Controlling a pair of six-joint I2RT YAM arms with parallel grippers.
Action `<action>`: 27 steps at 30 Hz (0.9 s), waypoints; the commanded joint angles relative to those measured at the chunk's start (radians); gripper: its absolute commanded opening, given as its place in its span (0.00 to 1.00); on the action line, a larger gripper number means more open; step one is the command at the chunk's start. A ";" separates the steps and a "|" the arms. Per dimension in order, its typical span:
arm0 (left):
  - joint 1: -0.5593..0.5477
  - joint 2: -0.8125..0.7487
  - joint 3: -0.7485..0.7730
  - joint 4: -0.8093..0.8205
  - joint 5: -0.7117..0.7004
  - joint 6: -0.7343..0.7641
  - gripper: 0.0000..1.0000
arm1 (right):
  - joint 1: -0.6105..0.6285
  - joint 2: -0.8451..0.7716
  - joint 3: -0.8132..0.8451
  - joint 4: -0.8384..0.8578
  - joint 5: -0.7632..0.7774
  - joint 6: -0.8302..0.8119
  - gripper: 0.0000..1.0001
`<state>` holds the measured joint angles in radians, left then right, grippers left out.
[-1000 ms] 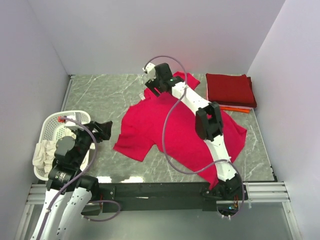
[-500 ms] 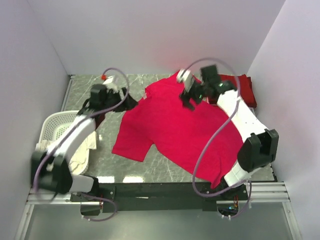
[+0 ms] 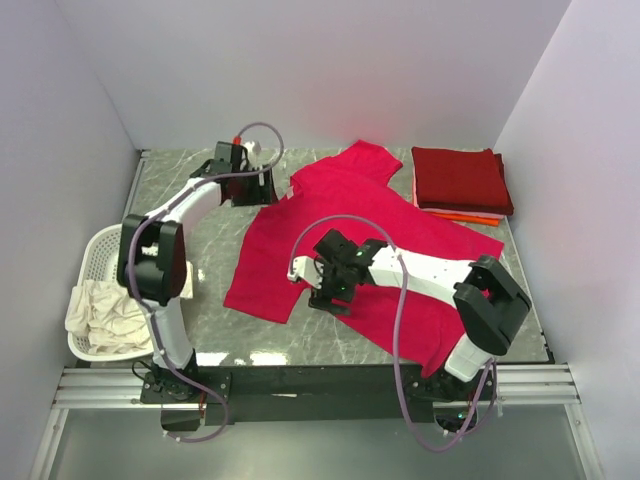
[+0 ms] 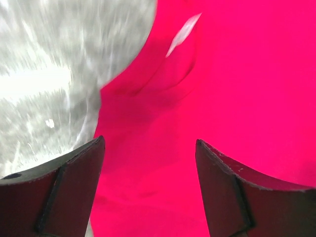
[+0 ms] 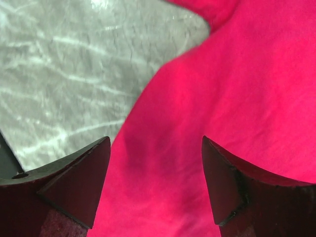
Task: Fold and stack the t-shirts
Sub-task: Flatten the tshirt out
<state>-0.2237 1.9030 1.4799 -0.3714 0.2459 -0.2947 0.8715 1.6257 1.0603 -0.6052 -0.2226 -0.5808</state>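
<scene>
A large crimson-red t-shirt (image 3: 385, 225) lies spread on the marble table (image 3: 190, 200). My left gripper (image 3: 271, 188) is open at the shirt's back left edge. In the left wrist view its jaws (image 4: 148, 140) stand apart over crimson cloth (image 4: 237, 89), with a white collar tag (image 4: 183, 32) ahead. My right gripper (image 3: 326, 296) is open and low over the shirt's front left part, by the sleeve. In the right wrist view its jaws (image 5: 155, 139) straddle the cloth edge (image 5: 222, 98). A folded dark maroon shirt (image 3: 460, 178) lies on a folded orange one (image 3: 470, 216) at the back right.
A white slotted laundry basket (image 3: 95, 258) stands at the left edge with cream-white cloth (image 3: 105, 312) hanging in it. Walls close the table at the back and both sides. Bare marble (image 5: 64, 74) shows left of the shirt.
My left gripper moved down and toward the back right, to the shirt's edge. My right arm swung from the shirt's back edge to its front left part. The shirt lies flatter.
</scene>
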 commanded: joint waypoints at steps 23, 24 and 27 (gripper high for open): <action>0.010 0.215 0.040 -0.196 -0.089 0.071 0.41 | 0.104 0.174 0.079 0.027 0.101 0.119 0.16; 0.017 0.215 0.040 -0.204 -0.082 0.071 0.28 | 0.106 0.172 0.081 0.024 0.098 0.119 0.14; 0.036 0.193 0.010 -0.227 -0.089 0.057 0.01 | 0.107 0.171 0.095 0.018 0.077 0.110 0.10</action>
<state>-0.2070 2.0842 1.5112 -0.5350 0.1810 -0.2371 0.9665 1.7866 1.1130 -0.5690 -0.1215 -0.4656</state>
